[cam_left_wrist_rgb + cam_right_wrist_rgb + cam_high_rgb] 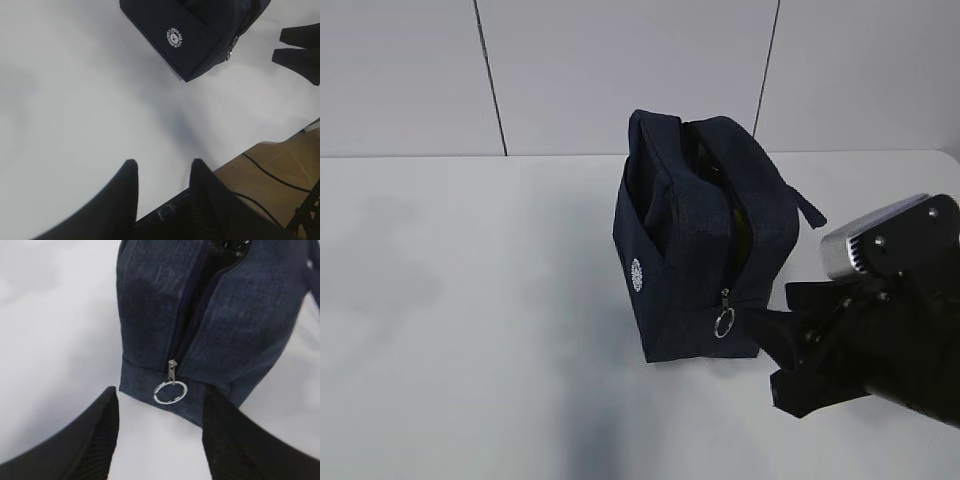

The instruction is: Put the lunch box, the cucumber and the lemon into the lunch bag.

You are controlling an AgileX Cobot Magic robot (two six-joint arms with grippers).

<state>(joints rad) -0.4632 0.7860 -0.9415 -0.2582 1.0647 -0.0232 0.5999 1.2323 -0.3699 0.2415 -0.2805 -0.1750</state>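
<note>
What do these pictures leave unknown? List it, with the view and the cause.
- Contents of the lunch bag: exterior view shows only a dark slit with a yellowish glint; right wrist view crops the opening at the top edge.
- Far side of the bag: hidden by the bag itself in all views.
- Logo text: too small in left wrist view.
- Right gripper body: cropped at the bottom edge.

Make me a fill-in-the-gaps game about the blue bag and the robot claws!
1. The lunch bag stands on a ____ table.
2. Its zipper is ____, so the top gapes.
3. The zipper pull ends in a silver ____.
4. The right gripper moves near that pull with its jaws ____.

Missing words: white; open; ring; open.
</note>
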